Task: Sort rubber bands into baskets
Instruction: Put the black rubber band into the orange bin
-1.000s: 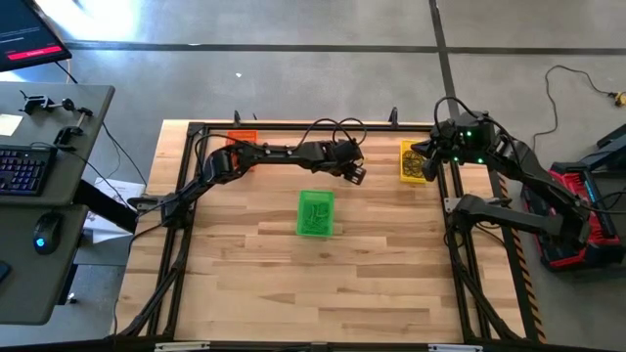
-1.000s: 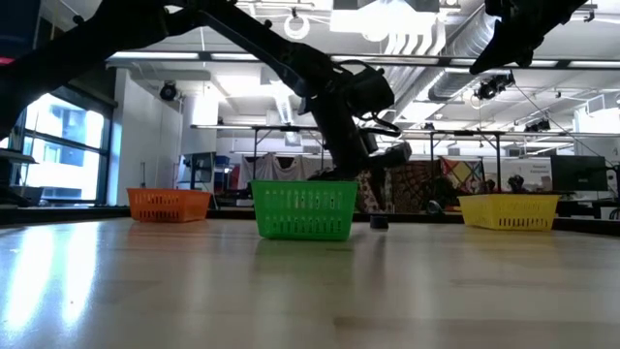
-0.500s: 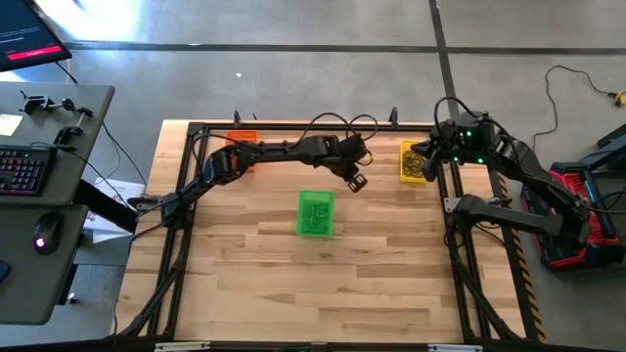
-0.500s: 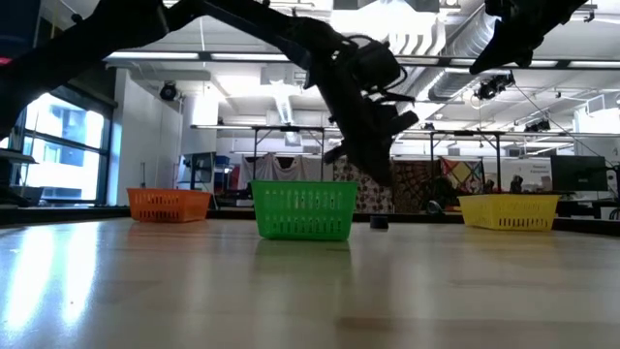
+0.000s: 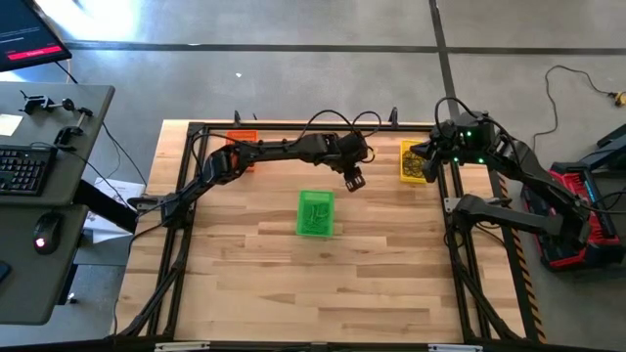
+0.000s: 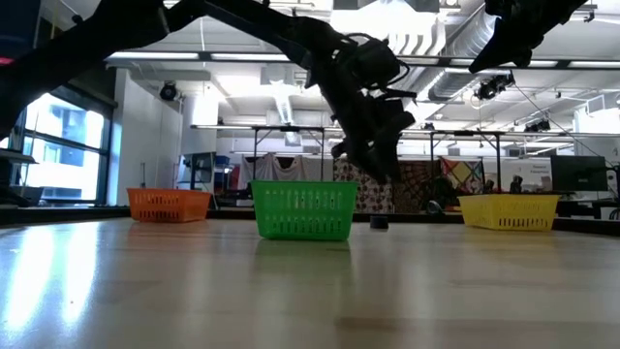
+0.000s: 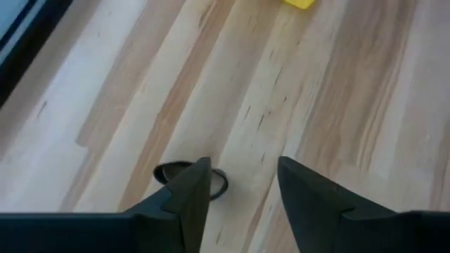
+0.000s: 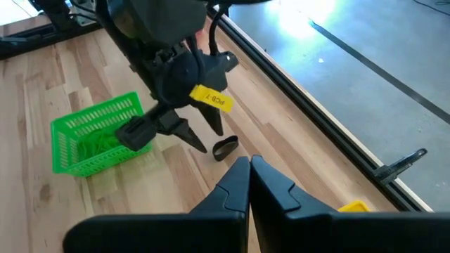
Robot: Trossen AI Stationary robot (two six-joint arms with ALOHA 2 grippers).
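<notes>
Green basket (image 8: pixel 95 137) holds green rubber bands (image 8: pixel 98 144)

place: pretty clearly a robotics lab in a big open industrial space
floor (image 5: pixel 293 24): bare grey concrete with dark seams around the rig
ceiling (image 6: pixel 417 39): exposed ducts, pipes and strip lights, warehouse style
table (image 5: pixel 254 284): light wood top in a black metal frame, arms bolted to its sides
desk (image 5: pixel 49 196): beside the table, with a keyboard (image 5: pixel 22 168), a mouse (image 5: pixel 40 235) and a monitor corner (image 5: pixel 29 44) glowing red
back of room: more work tables (image 6: pixel 291 145) and screens (image 6: pixel 576 173) well behind the table
window (image 6: pixel 58 145): tall glass panes on one side
cables: loose cord (image 5: pixel 577 83) lying on the concrete
</notes>
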